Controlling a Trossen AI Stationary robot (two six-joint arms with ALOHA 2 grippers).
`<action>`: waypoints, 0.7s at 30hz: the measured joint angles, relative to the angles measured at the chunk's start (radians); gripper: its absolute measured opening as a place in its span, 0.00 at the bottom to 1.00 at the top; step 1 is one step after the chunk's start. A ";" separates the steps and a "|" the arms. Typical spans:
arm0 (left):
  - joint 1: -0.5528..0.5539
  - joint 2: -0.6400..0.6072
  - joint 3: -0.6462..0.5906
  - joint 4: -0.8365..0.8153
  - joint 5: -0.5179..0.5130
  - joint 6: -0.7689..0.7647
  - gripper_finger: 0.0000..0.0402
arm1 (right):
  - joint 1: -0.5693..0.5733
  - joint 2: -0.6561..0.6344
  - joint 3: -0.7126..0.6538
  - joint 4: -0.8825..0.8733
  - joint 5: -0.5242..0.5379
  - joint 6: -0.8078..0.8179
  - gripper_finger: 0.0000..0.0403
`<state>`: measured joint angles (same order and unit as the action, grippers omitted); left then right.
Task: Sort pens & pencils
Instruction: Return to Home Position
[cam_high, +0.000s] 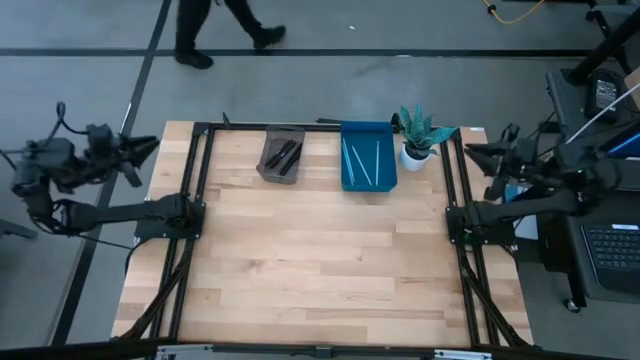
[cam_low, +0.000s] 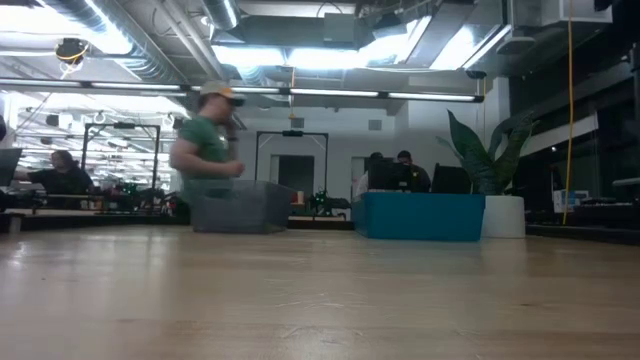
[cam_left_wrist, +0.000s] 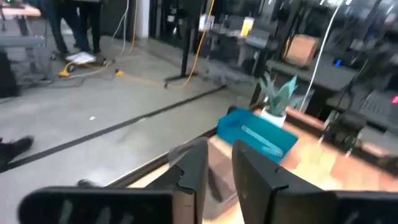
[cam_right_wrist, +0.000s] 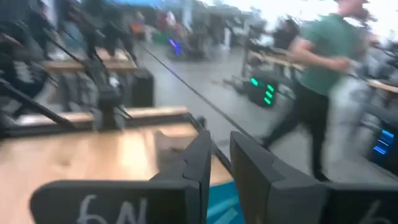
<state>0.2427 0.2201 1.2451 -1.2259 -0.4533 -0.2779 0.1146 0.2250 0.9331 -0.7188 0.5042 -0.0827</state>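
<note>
Closest in are my own fingers. My left gripper (cam_left_wrist: 219, 149) shows its two dark fingers nearly together, with only a sliver between them and nothing in it. My right gripper (cam_right_wrist: 221, 140) looks the same, pinched to and empty. Both sit off the tabletop (cam_high: 320, 260): the left one well out on the left-arm side of the gray bin (cam_high: 283, 130), the right one well out on that bin's other side. I judge this as the rest pose, arms folded away so neither hangs over the bins or blocks the overhead look at them.

Nearer than the gray bin lies bare wood, with no loose pen or pencil on it that I can see, so the sorting looks done to me. The gray bin stands by the far edge. The black pens (cam_high: 285, 157) lie flat inside it, bunched at a slant, the way slim things settle in a bin. Just beside the gray bin on its right-arm side, with a small gap between, stands the blue bin (cam_high: 368, 126). It holds pale slim sticks (cam_high: 353, 160) that I take for the pencils. Keeping the two bins as neighbours lets either arm reach both, as I judge it. Past the blue bin, farther from the gray bin, a potted plant (cam_high: 418, 138) sits near the corner, out of the working path.

Beyond the gray bin, off the tabletop on the floor, a person (cam_high: 215, 30) is mid-stride.
</note>
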 joint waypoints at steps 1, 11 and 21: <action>0.004 -0.031 -0.044 0.043 0.008 0.000 0.16 | 0.000 -0.029 -0.050 0.050 -0.029 -0.007 0.16; 0.036 -0.201 -0.350 0.201 0.067 -0.034 0.07 | 0.000 -0.207 -0.429 0.309 -0.090 0.047 0.16; 0.035 -0.214 -0.551 0.357 0.068 -0.053 0.04 | 0.000 -0.218 -0.580 0.473 -0.122 0.071 0.16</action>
<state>0.2775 0.0060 0.6939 -0.8693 -0.3851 -0.3307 0.1148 0.0067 0.3529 -0.2459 0.3817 -0.0120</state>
